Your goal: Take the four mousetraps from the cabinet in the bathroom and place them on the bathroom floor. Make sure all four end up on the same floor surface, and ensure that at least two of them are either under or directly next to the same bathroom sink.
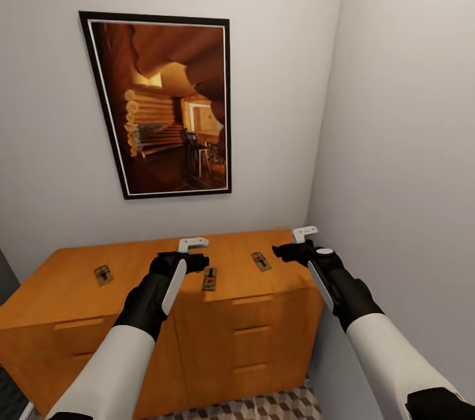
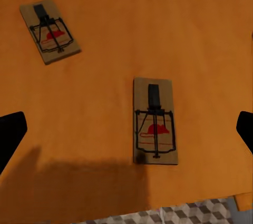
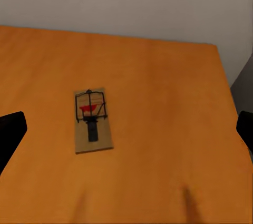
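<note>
While both arms reach forward over the cabinet (image 1: 132, 288) in the head view, three mousetraps lie flat on its smooth orange-brown top: a left mousetrap (image 1: 103, 274) well apart from the others, a middle mousetrap (image 1: 210, 279) near the front edge just beside the left gripper (image 1: 192, 246), and a right mousetrap (image 1: 261, 261) between the two grippers. The right gripper (image 1: 304, 234) hangs above the top's right end, close to the grey side wall (image 1: 409, 143); from this angle I cannot tell how wide either gripper's fingers stand. A framed picture (image 1: 168, 103) of a log interior hangs on the back wall above the cabinet, and a strip of the bathroom floor (image 1: 264, 407) with its cube-pattern tiles shows below the drawer fronts. Seen from the left wrist, the dark fingertips (image 2: 10, 134) sit at opposite edges of the frame, spread wide and holding nothing, with one mousetrap (image 2: 155, 122) lying between them on the cabinet top (image 2: 105, 76) near its front edge, and another mousetrap (image 2: 50, 31) lying tilted farther off; a sliver of patterned tile (image 2: 174, 214) shows past the edge. Seen from the right wrist, the fingertips (image 3: 10, 132) are likewise spread wide and empty, and a single mousetrap (image 3: 93, 120) lies on the cabinet top (image 3: 168, 129) between them, untouched, with the pale wall (image 3: 126, 2) behind the far edge.
</note>
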